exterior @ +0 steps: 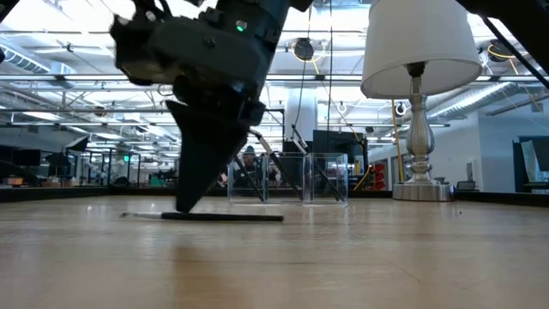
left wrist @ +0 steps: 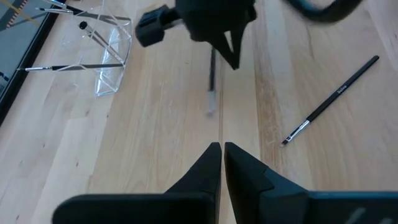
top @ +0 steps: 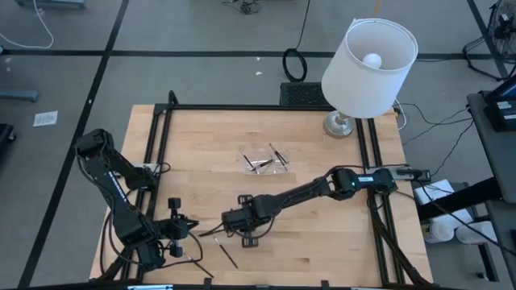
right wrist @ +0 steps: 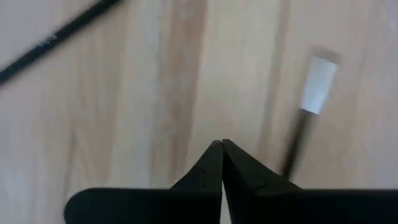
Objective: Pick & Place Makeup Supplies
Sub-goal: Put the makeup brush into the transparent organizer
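Observation:
A thin dark makeup stick (left wrist: 211, 84) with a pale end (right wrist: 318, 92) lies on the wood table, flat in the low view (exterior: 223, 217). My right gripper (top: 243, 232) stands near its pale end, shut, fingers slanting down; in the right wrist view the stick runs beside the shut fingers (right wrist: 222, 146), not between them. My left gripper (top: 192, 226) waits shut near the front left (left wrist: 222, 147). Another stick (left wrist: 329, 99) lies on the table at the near side (top: 228, 256). Several more stand in the clear tray (top: 266, 161). My right gripper has its shut fingertips (exterior: 184, 204) right at the stick's shaft (exterior: 206, 216), coming from above. I cannot tell whether they touch it. No stick shows between the fingers.
A white-shaded lamp (top: 367, 60) stands at the table's far right (exterior: 418, 86). The clear tray (left wrist: 102, 56) sits at mid-table. One more stick (top: 199, 267) lies near the front edge. Dark rails (top: 157, 137) run along the table's left and right sides.

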You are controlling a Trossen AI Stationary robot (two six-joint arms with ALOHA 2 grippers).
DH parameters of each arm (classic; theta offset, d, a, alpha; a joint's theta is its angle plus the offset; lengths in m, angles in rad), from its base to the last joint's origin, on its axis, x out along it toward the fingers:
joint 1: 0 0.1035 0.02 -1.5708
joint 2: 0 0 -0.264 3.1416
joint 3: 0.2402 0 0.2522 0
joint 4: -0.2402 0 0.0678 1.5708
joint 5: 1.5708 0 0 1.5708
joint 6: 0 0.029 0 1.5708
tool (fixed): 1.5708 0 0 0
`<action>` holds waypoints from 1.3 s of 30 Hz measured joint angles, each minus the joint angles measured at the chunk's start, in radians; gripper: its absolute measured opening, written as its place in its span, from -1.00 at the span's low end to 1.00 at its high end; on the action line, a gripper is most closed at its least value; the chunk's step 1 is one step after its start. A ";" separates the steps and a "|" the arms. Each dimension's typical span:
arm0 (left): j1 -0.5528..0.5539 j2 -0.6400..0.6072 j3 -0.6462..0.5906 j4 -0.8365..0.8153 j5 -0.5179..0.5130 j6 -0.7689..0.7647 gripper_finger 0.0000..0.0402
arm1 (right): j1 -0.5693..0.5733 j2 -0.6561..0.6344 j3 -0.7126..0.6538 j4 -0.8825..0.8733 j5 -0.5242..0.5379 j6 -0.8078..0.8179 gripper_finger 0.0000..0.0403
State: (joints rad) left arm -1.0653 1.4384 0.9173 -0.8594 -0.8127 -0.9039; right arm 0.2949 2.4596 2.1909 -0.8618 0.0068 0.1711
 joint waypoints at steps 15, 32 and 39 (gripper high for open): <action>0.000 0.000 0.000 0.000 0.000 0.000 -0.85 | -0.011 -0.003 -0.006 -0.003 0.201 -0.028 -0.71; -0.002 0.000 0.000 0.001 0.001 -0.013 -0.85 | -0.085 -0.017 -0.105 -0.092 0.228 0.134 -0.25; -0.002 0.000 0.000 0.000 0.002 -0.015 -0.85 | -0.049 -0.037 -0.121 -0.151 0.258 0.108 -0.34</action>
State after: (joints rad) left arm -1.0669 1.4384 0.9173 -0.8592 -0.8111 -0.9189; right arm 0.2461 2.4221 2.0700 -1.0131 0.2651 0.2796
